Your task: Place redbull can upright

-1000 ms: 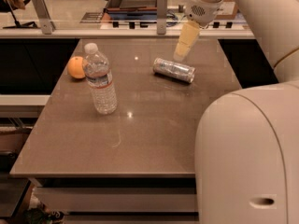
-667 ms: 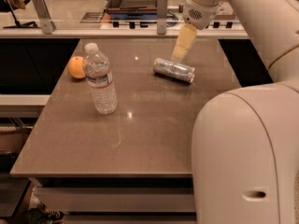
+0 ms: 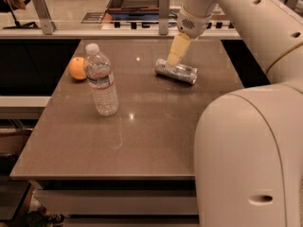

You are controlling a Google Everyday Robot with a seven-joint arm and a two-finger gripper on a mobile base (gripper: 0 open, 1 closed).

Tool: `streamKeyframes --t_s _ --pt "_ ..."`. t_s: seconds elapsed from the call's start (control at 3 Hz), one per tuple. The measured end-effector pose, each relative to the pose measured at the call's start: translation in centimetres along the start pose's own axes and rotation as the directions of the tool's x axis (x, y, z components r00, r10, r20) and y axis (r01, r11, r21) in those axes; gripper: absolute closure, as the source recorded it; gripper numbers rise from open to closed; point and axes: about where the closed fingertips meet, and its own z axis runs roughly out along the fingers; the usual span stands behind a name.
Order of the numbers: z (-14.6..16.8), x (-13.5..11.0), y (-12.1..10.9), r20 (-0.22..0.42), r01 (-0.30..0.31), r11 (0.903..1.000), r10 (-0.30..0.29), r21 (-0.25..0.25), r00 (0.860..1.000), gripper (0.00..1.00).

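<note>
The redbull can (image 3: 177,72) is a slim silvery can lying on its side on the brown table (image 3: 142,126), toward the far right. My gripper (image 3: 173,59) hangs from the white arm and points down at the can's left end, its yellowish finger (image 3: 177,49) reaching the can. I cannot tell whether it touches or grips the can.
A clear plastic water bottle (image 3: 101,81) stands upright at the left of the table. An orange (image 3: 77,68) lies behind it near the left edge. My white arm body (image 3: 246,155) fills the lower right. A railing and shelves run behind the table.
The gripper has come down and to the left, from above the can's right part to its left end. The can, bottle and orange have not moved.
</note>
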Motion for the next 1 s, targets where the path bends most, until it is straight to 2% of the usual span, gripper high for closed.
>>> streamKeyframes --t_s 0.33,1.0 --pt "1.3 -0.6 -0.4 -0.032 -0.007 1.0000 0.007 0.001 0.999 0.00" --pt "3.9 -0.4 -0.5 -0.139 -0.053 0.9985 0.054 0.011 0.989 0.00"
